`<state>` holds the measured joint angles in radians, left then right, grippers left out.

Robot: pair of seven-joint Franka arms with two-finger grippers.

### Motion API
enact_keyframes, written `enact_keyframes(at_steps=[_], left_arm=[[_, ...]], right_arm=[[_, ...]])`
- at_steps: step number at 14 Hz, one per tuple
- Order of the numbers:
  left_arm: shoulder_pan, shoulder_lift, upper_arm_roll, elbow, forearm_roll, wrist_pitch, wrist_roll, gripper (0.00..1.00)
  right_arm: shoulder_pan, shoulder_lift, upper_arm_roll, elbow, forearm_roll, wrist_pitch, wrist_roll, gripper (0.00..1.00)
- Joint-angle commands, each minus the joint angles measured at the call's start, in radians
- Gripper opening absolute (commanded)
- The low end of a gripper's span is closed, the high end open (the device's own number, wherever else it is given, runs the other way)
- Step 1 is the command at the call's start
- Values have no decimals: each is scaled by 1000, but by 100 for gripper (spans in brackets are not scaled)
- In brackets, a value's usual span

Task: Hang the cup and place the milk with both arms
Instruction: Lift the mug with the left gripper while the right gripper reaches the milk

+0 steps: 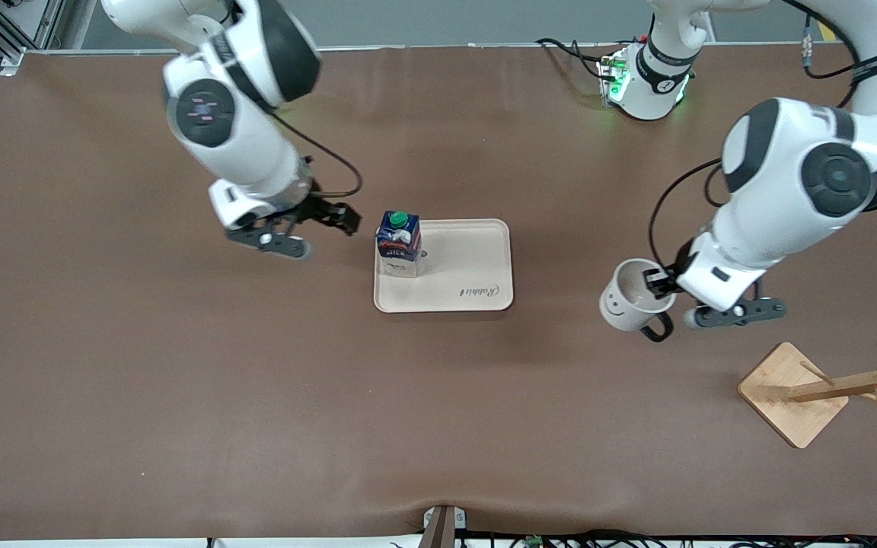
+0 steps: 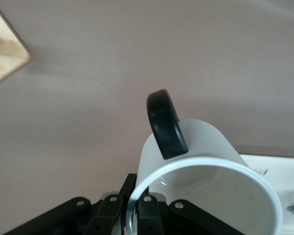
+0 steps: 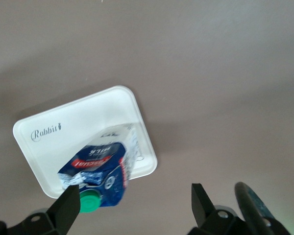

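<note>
The milk (image 1: 398, 243), a dark blue carton with a green cap, stands upright on the tray's (image 1: 476, 262) end toward the right arm. My right gripper (image 1: 319, 232) is open and empty over the table beside that end of the tray. In the right wrist view the milk (image 3: 100, 169) shows just past the open right gripper (image 3: 134, 198). My left gripper (image 1: 661, 285) is shut on the rim of the white cup (image 1: 631, 304) and holds it tilted above the table, between the tray and the wooden rack. In the left wrist view the fingers (image 2: 110, 213) pinch the cup's (image 2: 206, 161) wall, with its black handle (image 2: 165, 125) up.
A wooden cup rack (image 1: 827, 388) with pegs on a square base stands toward the left arm's end, nearer the front camera than the cup. A corner of its base (image 2: 2, 54) shows in the left wrist view. The beige tray (image 3: 78, 127) holds only the milk.
</note>
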<state>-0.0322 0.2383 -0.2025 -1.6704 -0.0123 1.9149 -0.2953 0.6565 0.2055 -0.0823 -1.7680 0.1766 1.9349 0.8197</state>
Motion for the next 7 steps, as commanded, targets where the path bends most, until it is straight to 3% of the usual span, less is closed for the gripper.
enact_keyframes(at_steps=[1, 3, 7], left_arm=[[58, -36, -5, 1, 6, -51, 164, 0], [89, -46, -3, 1, 29, -66, 275, 0], [132, -48, -3, 29, 96, -68, 378, 0]], right_arm=[[44, 46, -16, 4, 46, 68, 62, 100], [83, 74, -16, 9, 93, 111, 75, 100], [112, 106, -16, 15, 86, 141, 104, 100]])
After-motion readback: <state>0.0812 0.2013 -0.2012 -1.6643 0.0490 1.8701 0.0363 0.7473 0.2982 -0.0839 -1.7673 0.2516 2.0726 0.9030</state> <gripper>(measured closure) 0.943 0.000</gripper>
